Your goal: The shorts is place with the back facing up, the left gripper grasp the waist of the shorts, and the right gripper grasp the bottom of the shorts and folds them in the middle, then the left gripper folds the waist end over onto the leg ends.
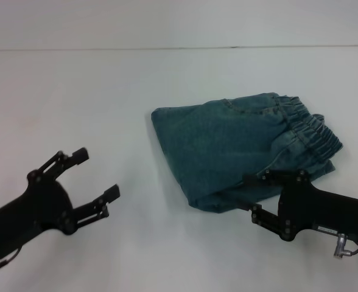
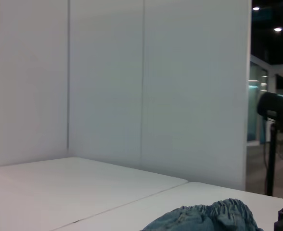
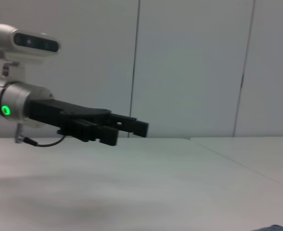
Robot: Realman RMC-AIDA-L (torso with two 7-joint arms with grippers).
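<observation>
The shorts (image 1: 240,149) lie folded in a compact bundle right of the table's centre, with the ruffled waist of the shorts (image 1: 307,125) at the far right side. No leg hems show. My right gripper (image 1: 245,192) is just opening at the bundle's near edge, its fingertips right at the denim fold. My left gripper (image 1: 97,175) stands open over bare table at the near left, well apart from the shorts. The left wrist view shows the shorts (image 2: 204,219) low down, waistband on top. In the right wrist view the left gripper (image 3: 139,127) hovers above the table.
The white table (image 1: 106,85) stretches to a white wall behind. A seam between two tabletops (image 2: 132,202) runs across the surface. A dark stand (image 2: 272,144) is off beyond the wall panel.
</observation>
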